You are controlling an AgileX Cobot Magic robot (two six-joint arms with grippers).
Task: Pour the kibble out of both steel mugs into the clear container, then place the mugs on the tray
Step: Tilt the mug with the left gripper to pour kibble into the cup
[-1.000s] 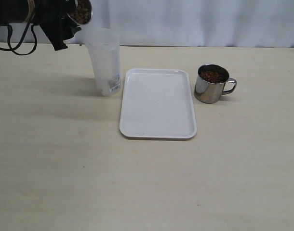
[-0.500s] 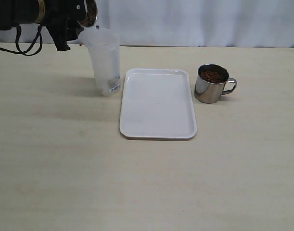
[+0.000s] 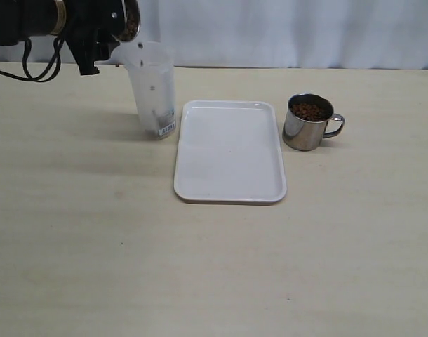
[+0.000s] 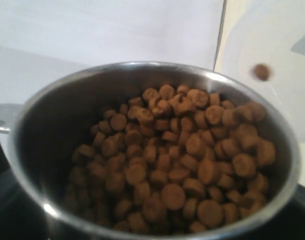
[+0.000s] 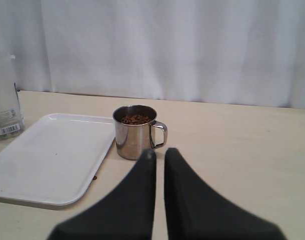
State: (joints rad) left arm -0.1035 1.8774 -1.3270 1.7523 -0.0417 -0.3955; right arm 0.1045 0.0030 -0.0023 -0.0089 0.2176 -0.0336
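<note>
- two steel mugs carry the load; the first steel mug (image 3: 125,17) is up in the air, tipped with its mouth toward the clear container (image 3: 156,98) and its lip just over the container's rim. whether lip and rim touch i cannot tell.
- the kibble (image 4: 177,160) in that mug is heaped toward the lower lip in the left wrist view. one pellet (image 4: 262,72) is in the air past the rim, and in the exterior view a few dark specks show at the container's mouth and inside its wall.
- the left gripper (image 3: 95,35) grips this first mug at the top left of the exterior view, its black body on the side away from the container. how its fingers lie on the steel is hidden.
- the container stands upright on the table (image 3: 214,267), just beside the far left corner of the tray (image 3: 228,151), with a small label (image 3: 167,128) near its base.
- the tray lies flat between the container and the second steel mug (image 3: 309,126).
- that second mug stands upright on the table near the tray's far right corner, apart from it, with its handle (image 3: 335,125) pointing away from the tray and brown kibble up near its rim.
- the right gripper (image 5: 159,156) has its fingers pressed together on nothing. it sits high over the table and points at the second mug, apart from it.
- a white curtain (image 3: 284,31) closes the far side.
</note>
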